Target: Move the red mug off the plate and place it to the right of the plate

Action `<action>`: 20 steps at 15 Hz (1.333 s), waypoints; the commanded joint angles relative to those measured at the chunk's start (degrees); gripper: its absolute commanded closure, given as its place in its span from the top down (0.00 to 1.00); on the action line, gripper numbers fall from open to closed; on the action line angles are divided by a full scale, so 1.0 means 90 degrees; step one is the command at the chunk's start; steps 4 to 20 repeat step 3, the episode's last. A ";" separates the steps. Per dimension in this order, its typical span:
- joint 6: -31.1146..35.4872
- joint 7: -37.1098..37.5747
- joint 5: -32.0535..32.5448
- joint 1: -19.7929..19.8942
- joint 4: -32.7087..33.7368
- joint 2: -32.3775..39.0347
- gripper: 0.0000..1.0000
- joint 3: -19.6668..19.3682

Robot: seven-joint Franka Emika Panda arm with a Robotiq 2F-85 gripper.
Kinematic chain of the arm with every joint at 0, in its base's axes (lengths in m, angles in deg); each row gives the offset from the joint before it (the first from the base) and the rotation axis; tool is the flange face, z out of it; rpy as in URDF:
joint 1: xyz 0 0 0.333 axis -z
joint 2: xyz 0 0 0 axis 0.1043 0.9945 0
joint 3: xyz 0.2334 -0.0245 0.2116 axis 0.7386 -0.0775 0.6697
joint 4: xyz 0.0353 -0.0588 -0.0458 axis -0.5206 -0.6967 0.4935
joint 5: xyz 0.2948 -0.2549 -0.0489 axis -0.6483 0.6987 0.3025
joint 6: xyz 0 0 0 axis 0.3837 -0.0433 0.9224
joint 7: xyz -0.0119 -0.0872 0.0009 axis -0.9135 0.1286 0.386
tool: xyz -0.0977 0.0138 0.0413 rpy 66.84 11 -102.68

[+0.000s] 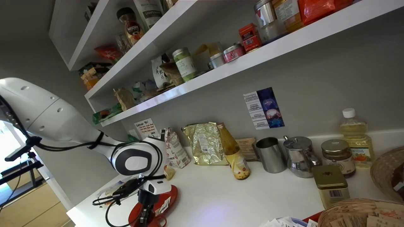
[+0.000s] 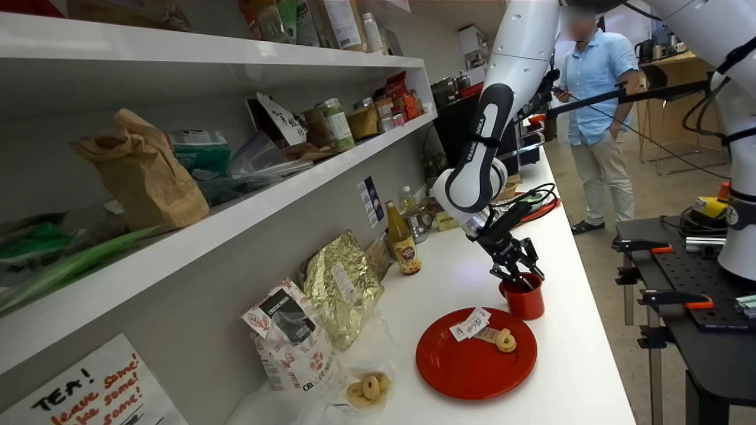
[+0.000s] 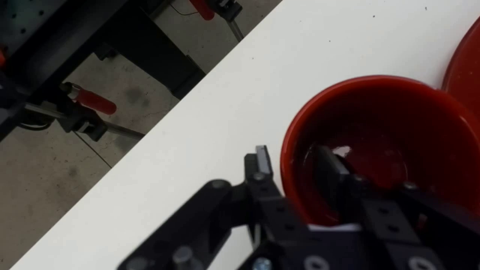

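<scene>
Mug (image 2: 525, 304): red ext., glossy red int., upright nr plate (image 2: 469, 366).

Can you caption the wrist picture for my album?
Gripper open astride one side of the red mug, near the plate.

A jar (image 1: 132, 28) reads NESCAFÉ – a paper sign (image 2: 97, 389), "TEA! leave some!" – and the arm (image 2: 499, 118), FRANKA.

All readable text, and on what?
"TEA! leave some! ...some! ...some!": handwritten sign, partly cut off
"NESCAFE": coffee jar
"FRANKA": robot arm
"CRI": white bag, partial
"SS": green canister, partial
Too small or blurred: wall poster, yellow bottle, gold foil bag, oil bottle, paper slips, other shelf packaging
</scene>
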 commanded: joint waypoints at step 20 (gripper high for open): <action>-0.0024 -0.0029 -0.0037 -0.0071 0.0022 0.0012 0.41 -0.0075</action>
